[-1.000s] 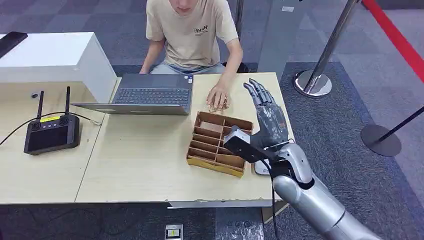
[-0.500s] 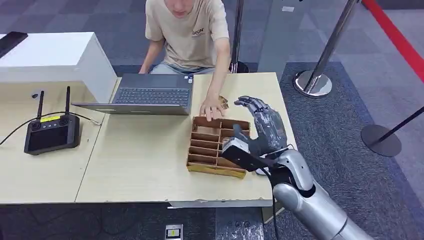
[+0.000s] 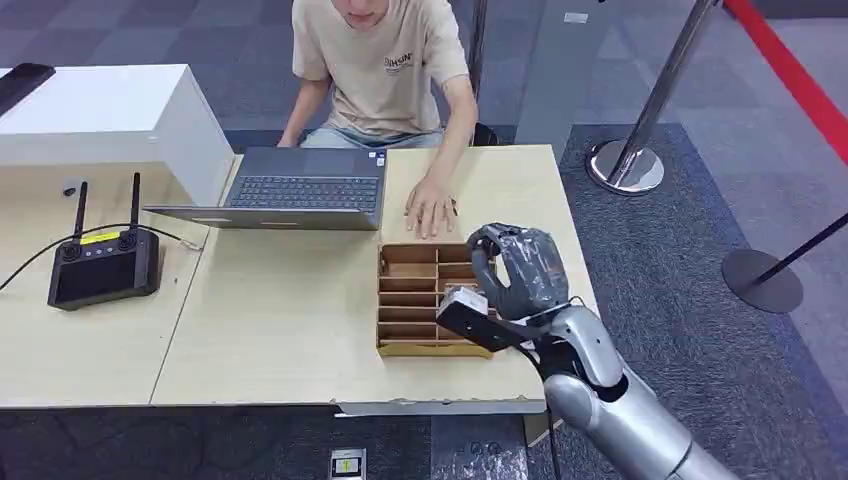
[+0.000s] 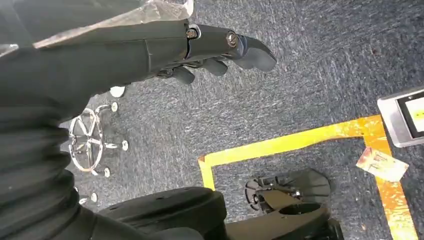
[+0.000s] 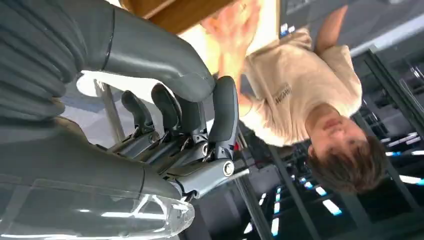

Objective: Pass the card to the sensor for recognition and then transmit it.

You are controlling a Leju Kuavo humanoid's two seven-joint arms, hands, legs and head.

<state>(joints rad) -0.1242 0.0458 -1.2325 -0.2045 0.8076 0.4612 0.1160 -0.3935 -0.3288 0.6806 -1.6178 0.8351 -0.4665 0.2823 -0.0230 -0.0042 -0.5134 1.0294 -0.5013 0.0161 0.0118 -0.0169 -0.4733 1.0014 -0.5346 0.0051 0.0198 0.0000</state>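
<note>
card first: we cannot pick one out for certain, and we judge that it sits on the surface beyond the tray's far edge, at the fingers of a person's hand. the right robot hand hangs over the tray's right end with its fingers curled down and inward toward the thumb. in the right wrist view nothing plainly shows between fingers and thumb, so we cannot tell whether it is gripping a card or closing on air.

the relation that matters: the tray lies directly below and slightly left of the right robot hand, and its slots run side to side across the surface, so a card in one would likely have its long edge side to side too, crossways to the fingers coming down on it.

the left robot hand hangs low over the floor, well apart from the tray, and holds nothing; how far its fingers are folded we cannot tell. so the right arm is much the nearer.

a person's hand rests flat on the surface just beyond the tray's far edge, near the fingers.
</note>
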